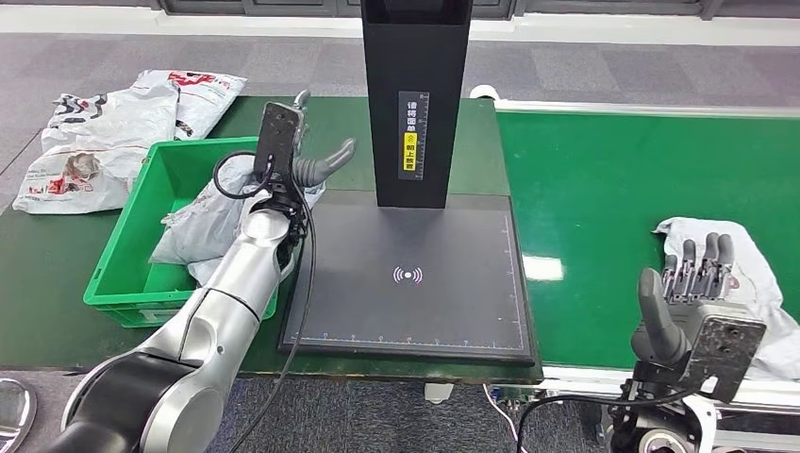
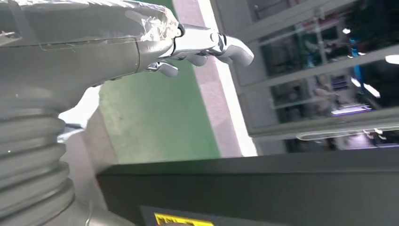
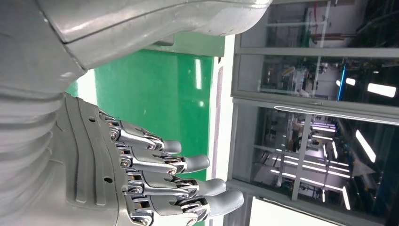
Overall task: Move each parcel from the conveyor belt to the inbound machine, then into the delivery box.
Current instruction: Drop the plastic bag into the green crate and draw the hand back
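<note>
A grey parcel [image 1: 203,226] lies in the green delivery box [image 1: 141,283], beside the black inbound machine [image 1: 415,274]. The left hand [image 1: 302,160] hovers above the box's inner edge, fingers spread and holding nothing. A white parcel [image 1: 755,274] sits on the green conveyor belt [image 1: 604,189], with the right hand [image 1: 693,278] over its near edge, fingers extended and empty. Spent bags [image 1: 104,132] lie on the bench [image 1: 47,255] behind the box.

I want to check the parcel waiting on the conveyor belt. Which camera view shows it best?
The head view: the grey-white parcel lies on the green conveyor belt, partly hidden behind the raised right hand. In the right wrist view I see that hand and green belt, and cannot make out the parcel. The left wrist view faces elsewhere.
</note>
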Robot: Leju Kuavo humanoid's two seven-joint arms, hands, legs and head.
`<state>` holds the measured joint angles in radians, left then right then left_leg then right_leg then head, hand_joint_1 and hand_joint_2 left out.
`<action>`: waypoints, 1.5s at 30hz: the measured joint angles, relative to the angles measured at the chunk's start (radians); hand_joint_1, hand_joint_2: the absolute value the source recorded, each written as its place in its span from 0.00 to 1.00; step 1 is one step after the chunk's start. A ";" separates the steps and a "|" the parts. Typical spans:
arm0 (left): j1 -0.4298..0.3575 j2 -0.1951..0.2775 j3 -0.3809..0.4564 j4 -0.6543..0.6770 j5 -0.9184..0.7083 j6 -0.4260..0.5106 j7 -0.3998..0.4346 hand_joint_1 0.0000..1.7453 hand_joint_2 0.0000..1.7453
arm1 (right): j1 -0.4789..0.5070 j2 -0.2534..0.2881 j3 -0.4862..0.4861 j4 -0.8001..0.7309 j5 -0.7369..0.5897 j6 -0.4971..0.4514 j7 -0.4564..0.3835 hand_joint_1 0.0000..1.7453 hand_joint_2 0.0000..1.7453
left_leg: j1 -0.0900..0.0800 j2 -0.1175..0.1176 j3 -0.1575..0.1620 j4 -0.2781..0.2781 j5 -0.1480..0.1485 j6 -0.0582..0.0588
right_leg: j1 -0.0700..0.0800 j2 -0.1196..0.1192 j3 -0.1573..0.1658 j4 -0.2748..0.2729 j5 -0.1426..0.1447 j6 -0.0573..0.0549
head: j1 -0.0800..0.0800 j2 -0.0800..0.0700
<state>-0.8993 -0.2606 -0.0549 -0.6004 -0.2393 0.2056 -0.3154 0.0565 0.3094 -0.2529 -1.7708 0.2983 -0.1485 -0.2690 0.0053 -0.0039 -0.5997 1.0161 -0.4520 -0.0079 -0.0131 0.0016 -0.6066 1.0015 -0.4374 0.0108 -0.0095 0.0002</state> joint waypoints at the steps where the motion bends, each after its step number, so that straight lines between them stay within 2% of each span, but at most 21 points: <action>1: 0.001 -0.001 0.000 -0.002 0.006 -0.011 -0.013 0.00 1.00 | 0.001 0.000 0.000 0.000 -0.003 -0.001 0.000 0.00 1.00 | 0.000 0.000 0.000 0.000 0.000 0.000 | 0.000 0.000 0.000 0.000 0.000 0.000 | 0.000 0.000; 5: 0.009 -0.021 -0.002 -0.023 0.025 -0.057 -0.030 0.00 1.00 | 0.005 0.000 0.000 0.000 -0.013 -0.008 -0.005 0.00 1.00 | 0.000 0.000 0.000 0.000 0.000 0.000 | 0.000 0.000 0.000 0.000 0.000 0.000 | 0.000 0.000; 8: 0.032 -0.049 -0.023 -0.051 0.097 -0.172 -0.032 0.00 1.00 | 0.011 0.000 0.000 0.001 -0.013 -0.019 -0.011 0.00 1.00 | -0.001 -0.001 0.000 0.000 -0.001 0.001 | -0.001 -0.001 0.000 -0.001 0.000 0.000 | 0.000 0.000; 10: 0.068 -0.072 -0.094 -0.065 0.206 -0.265 -0.032 0.00 1.00 | 0.014 -0.001 0.000 0.011 0.002 -0.024 -0.012 0.00 1.00 | -0.001 -0.001 0.000 0.000 -0.001 0.001 | -0.001 -0.002 0.001 -0.001 -0.001 0.001 | 0.000 0.000; 11: 0.090 -0.082 -0.150 -0.066 0.270 -0.282 -0.038 0.00 1.00 | 0.014 -0.003 0.000 0.024 0.009 -0.025 -0.013 0.00 1.00 | -0.001 -0.002 0.000 0.000 -0.001 0.002 | -0.001 -0.002 0.001 -0.001 -0.001 0.001 | 0.000 0.000; 15: 0.149 -0.102 -0.370 -0.022 0.423 -0.217 -0.107 0.00 1.00 | -0.004 -0.024 0.002 0.136 0.029 -0.023 -0.041 0.00 1.00 | -0.002 0.000 -0.001 0.000 -0.003 0.003 | -0.001 -0.001 0.001 -0.001 -0.001 0.001 | 0.000 0.000; 18: 0.169 -0.100 -0.431 0.022 0.418 -0.192 -0.143 0.00 1.00 | -0.041 -0.048 0.010 0.244 0.040 -0.029 -0.064 0.00 1.00 | -0.002 0.001 0.000 0.000 -0.003 0.003 | -0.001 0.000 0.001 -0.001 -0.001 0.001 | 0.000 0.000; 23: 0.196 -0.090 -0.443 0.060 0.386 -0.184 -0.160 0.00 1.00 | -0.082 -0.076 0.036 0.363 0.038 -0.039 -0.077 0.00 1.00 | -0.001 -0.002 0.000 0.000 -0.001 0.002 | -0.001 -0.003 0.001 0.000 -0.001 0.001 | 0.000 0.000; 30: 0.206 -0.085 -0.443 0.083 0.371 -0.176 -0.162 0.00 1.00 | -0.098 -0.094 0.058 0.417 0.038 -0.040 -0.080 0.00 1.00 | -0.001 -0.002 -0.001 0.000 -0.001 0.002 | -0.001 -0.002 0.001 0.000 -0.001 0.001 | 0.000 0.000; 37: 0.252 -0.055 -0.443 0.078 0.289 -0.126 -0.173 0.00 1.00 | -0.149 -0.104 0.103 0.494 0.049 -0.049 -0.079 0.00 1.00 | -0.001 -0.002 -0.001 0.000 -0.001 0.002 | -0.001 -0.002 0.001 0.000 -0.001 0.001 | 0.000 0.000; 41: 0.275 -0.042 -0.422 0.073 0.249 -0.075 -0.176 0.00 1.00 | -0.192 -0.111 0.111 0.554 0.131 -0.147 -0.069 0.00 1.00 | -0.001 -0.002 -0.001 0.000 -0.001 0.002 | -0.001 -0.002 0.001 0.000 -0.001 0.000 | 0.000 0.000; 45: 0.286 -0.029 -0.376 0.068 0.223 -0.019 -0.177 0.00 1.00 | -0.246 -0.137 0.111 0.645 0.289 -0.310 -0.029 0.00 1.00 | -0.001 -0.002 -0.001 0.000 0.000 0.002 | -0.001 -0.002 0.001 0.000 -0.001 0.000 | 0.000 0.000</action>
<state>-0.6133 -0.2896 -0.4313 -0.5324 -0.0167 0.1863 -0.4921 -0.1890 0.1727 -0.1423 -1.1256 0.5872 -0.4584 -0.2984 0.0040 -0.0055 -0.6004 1.0158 -0.4525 -0.0060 -0.0142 -0.0007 -0.6057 1.0017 -0.4383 0.0112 -0.0095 0.0002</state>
